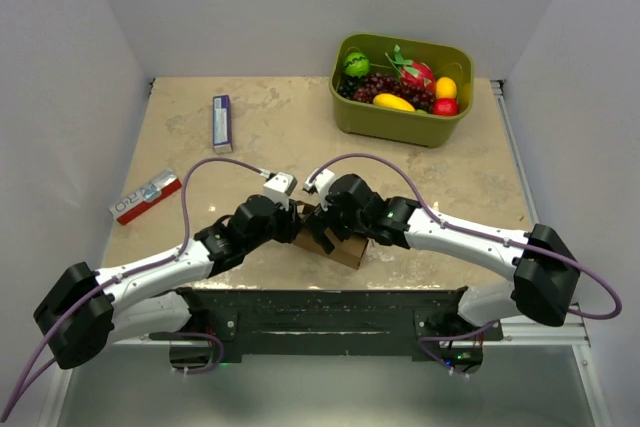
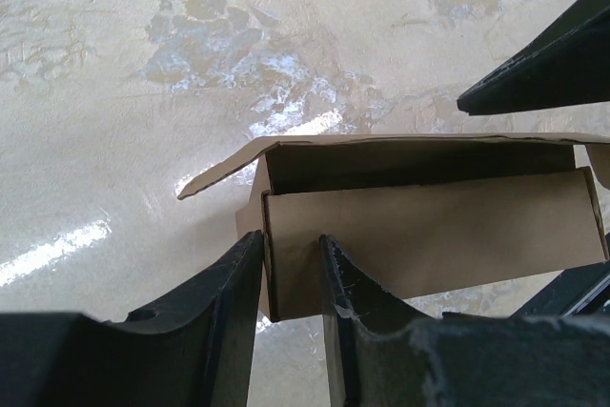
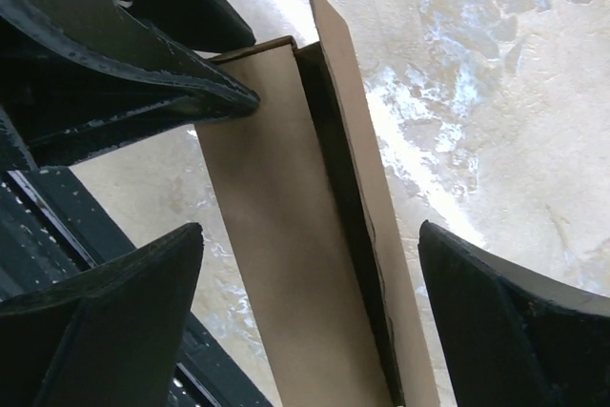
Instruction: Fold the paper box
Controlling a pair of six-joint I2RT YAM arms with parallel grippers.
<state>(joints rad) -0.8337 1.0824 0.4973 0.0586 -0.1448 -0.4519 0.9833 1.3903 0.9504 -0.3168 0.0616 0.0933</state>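
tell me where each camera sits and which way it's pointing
top: above and behind the arm bases, looking down on the table; left arm and right arm show, meeting at the box.
left wrist: on the left arm, looking past the left end effector, which pinches a box wall, to the table.
right wrist: on the right arm, looking down through the right end effector, open astride the box.
shared: both wrist views show the box and the other arm's fingers.

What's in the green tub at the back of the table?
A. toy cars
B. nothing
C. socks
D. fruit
D: the tub holds dark grapes and other red, yellow and green fruit.
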